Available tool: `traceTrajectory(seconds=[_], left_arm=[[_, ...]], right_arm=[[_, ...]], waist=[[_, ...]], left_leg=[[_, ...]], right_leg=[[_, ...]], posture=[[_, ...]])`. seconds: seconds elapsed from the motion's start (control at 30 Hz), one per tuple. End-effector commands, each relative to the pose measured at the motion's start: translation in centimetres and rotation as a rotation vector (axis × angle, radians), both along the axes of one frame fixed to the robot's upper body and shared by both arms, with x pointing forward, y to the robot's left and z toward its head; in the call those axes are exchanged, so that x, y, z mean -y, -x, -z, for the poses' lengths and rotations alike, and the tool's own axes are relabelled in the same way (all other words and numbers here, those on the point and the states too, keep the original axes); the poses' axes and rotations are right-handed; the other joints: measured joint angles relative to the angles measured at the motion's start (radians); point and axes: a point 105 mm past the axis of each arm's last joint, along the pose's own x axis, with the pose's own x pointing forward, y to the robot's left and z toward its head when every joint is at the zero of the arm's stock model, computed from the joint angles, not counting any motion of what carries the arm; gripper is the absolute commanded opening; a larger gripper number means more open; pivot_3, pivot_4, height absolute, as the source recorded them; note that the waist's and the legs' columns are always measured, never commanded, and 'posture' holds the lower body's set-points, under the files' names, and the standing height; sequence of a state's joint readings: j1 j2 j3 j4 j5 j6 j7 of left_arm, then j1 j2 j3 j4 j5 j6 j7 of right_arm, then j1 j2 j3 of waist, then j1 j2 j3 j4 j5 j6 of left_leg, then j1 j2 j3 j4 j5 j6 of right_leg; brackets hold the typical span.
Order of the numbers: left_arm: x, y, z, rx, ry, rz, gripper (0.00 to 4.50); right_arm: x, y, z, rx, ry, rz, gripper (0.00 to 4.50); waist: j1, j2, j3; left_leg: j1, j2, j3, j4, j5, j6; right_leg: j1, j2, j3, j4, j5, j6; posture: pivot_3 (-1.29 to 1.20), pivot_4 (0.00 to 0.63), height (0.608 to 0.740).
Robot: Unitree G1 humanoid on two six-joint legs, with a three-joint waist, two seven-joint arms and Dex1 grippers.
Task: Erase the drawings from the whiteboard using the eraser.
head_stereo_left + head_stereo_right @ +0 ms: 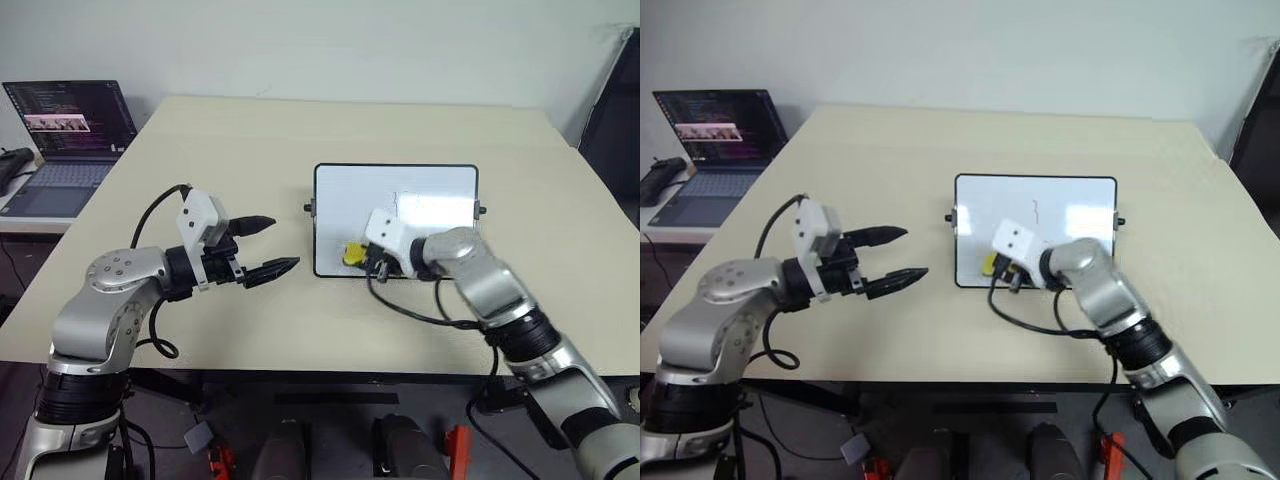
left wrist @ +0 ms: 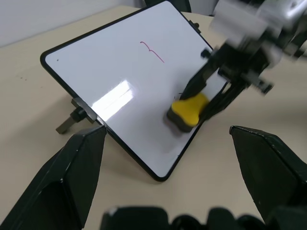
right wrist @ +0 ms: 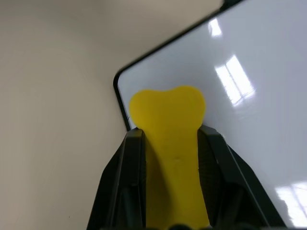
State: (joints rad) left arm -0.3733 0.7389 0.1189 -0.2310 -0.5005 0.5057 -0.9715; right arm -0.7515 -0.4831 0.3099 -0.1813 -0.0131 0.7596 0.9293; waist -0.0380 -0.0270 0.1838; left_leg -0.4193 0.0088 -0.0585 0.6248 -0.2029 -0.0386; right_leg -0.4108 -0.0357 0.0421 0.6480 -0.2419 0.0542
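Eraser (image 3: 169, 143) clamped between the two black fingers of my right gripper (image 2: 204, 98), pinched across its narrow width. Its long axis runs along my fingers, the rounded yellow end sticking out past the fingertips toward the whiteboard (image 1: 420, 185). In the left wrist view the yellow top sits over a darker underside, and that underside is pressed to the white surface near the board's near-left corner, close to the black frame.

Whiteboard lies on the beige table (image 1: 200, 130), long side running across in front of me, roughly centred and a little to my right. Small black knobs stick out from both short sides. One thin bracket-like squiggle (image 2: 151, 51) stands in the middle of the board, well apart from the eraser. Bright glare patches on the glossy surface beside it. Other marks, if any, too faint to tell.

My left gripper (image 1: 268, 246) hovers over bare table to the left of the board, fingers spread wide with nothing between them, tips aimed toward the board's left edge, not touching it.

Laptop (image 1: 65, 140) open on a side surface off the table's far-left corner, screen lit.
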Motion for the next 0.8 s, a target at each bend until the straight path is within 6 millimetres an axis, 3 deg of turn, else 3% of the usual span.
traceTrajectory(seconds=[0.03, 0.17, 0.23, 0.3, 0.4, 0.53, 0.8], left_arm=[[0.4, 0.1, -2.4, 0.108, -0.020, 0.024, 4.50], [0.5, -0.2, -3.8, 0.156, -0.033, 0.037, 4.50], [-0.3, -0.6, -4.1, 0.150, -0.032, 0.025, 4.50], [-0.6, -1.0, -3.5, 0.127, -0.049, 0.023, 4.50], [-0.5, -1.2, -3.1, 0.118, -0.064, 0.034, 4.50], [-0.4, -1.6, -3.2, 0.131, -0.062, 0.031, 4.50], [0.1, -1.8, -3.4, 0.156, -0.066, 0.036, 4.50]], right_arm=[[1.6, 2.0, -4.3, 0.065, -0.112, -0.062, 1.09], [5.4, 2.8, -6.8, 0.070, -0.196, -0.019, 1.09], [10.2, 2.3, -6.7, 0.086, -0.125, 0.137, 1.09], [13.2, 2.3, -6.3, 0.092, -0.060, 0.229, 1.09], [15.7, 2.2, -6.2, 0.087, -0.062, 0.303, 1.09], [17.8, 1.9, -6.3, 0.076, -0.105, 0.367, 1.09], [18.3, 1.9, -6.3, 0.068, -0.130, 0.373, 1.09]], waist=[[0.007, 0.000, 0.000], [0.009, -0.001, 0.001], [0.012, -0.001, 0.001], [0.015, 0.000, 0.002], [0.007, 0.000, 0.002], [-0.007, 0.001, 0.003], [-0.002, 0.001, 0.003]], left_leg=[[0.000, 0.000, 0.000, 0.000, -0.001, -0.001], [-0.001, -0.001, 0.000, -0.001, -0.004, -0.006], [-0.001, -0.001, 0.000, -0.001, -0.005, -0.006], [-0.001, -0.002, 0.001, -0.001, -0.005, -0.006], [0.000, -0.001, 0.003, -0.001, -0.005, -0.006], [0.003, 0.002, 0.006, 0.001, -0.005, -0.006], [0.002, 0.003, 0.005, 0.001, -0.005, -0.006]], right_leg=[[0.000, 0.000, 0.000, 0.000, 0.000, 0.000], [0.000, 0.002, -0.001, -0.002, -0.004, -0.001], [0.000, 0.002, -0.001, -0.003, -0.004, -0.001], [0.001, 0.001, -0.001, -0.003, -0.005, 0.000], [0.001, 0.002, 0.000, -0.003, -0.008, 0.002], [0.001, 0.006, 0.003, -0.001, -0.008, 0.002], [0.001, 0.007, 0.004, -0.001, -0.008, 0.002]], posture=[[0.00, 0.150, 0.740], [0.00, 0.150, 0.740], [0.00, 0.150, 0.740], [0.00, 0.150, 0.740], [0.00, 0.150, 0.740], [0.00, 0.150, 0.740], [0.00, 0.150, 0.740]])
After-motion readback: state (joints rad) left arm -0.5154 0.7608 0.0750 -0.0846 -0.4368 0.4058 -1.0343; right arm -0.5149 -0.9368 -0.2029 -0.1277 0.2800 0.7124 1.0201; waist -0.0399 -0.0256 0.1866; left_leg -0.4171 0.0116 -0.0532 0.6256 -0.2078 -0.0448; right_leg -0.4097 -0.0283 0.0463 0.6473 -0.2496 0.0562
